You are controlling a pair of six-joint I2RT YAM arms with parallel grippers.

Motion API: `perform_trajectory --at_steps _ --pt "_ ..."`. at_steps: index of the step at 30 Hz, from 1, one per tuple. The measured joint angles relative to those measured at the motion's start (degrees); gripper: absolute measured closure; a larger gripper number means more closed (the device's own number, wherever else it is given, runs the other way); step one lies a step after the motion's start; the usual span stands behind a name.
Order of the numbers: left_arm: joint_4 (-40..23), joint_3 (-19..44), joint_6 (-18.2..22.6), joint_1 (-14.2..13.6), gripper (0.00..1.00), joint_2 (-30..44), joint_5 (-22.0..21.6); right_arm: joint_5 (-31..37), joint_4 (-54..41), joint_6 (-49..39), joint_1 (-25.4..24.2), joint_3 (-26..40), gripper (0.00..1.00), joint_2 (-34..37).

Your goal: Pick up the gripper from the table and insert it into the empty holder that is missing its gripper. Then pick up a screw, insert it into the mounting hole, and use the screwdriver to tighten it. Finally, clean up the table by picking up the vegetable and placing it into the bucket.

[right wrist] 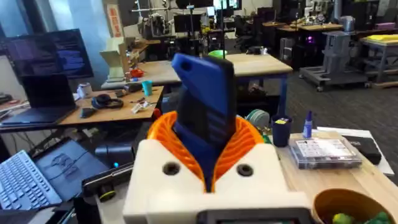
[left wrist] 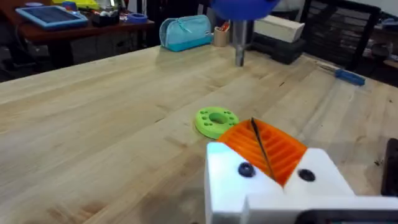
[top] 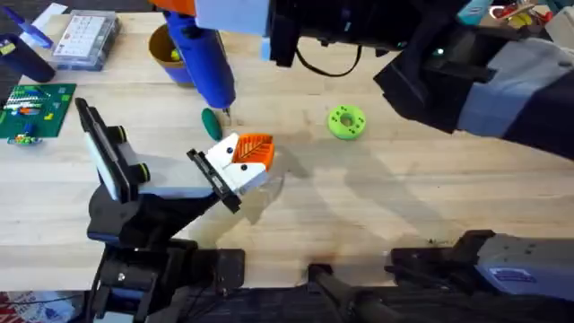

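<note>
Your right fingers (right wrist: 208, 168) are clamped on the screwdriver (top: 199, 56), its tip hanging just at 11 o'clock of the gripper (top: 247, 161) seated on the holder (top: 213, 179) (left fingers: cannot tell).

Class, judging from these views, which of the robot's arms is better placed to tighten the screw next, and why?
Right. Its gripper already clamps the screwdriver, whose tip hangs just above the gripper seated on the holder; the left carries no tool.

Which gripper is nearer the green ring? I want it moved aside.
Left. The left gripper sits just short of the green ring; the right gripper is up holding the screwdriver, farther off.
</note>
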Motion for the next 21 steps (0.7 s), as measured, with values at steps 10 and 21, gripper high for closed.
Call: perform_trajectory --at_steps 10,21 --pt "0.0 0.0 0.0 0.0 0.987 0.0 0.0 0.4 -0.1 0.0 0.0 0.0 0.962 0.0" --pt "0.0 0.0 0.0 0.0 0.987 0.0 0.0 0.6 -2.3 0.7 1.7 0.0 0.962 3.1"
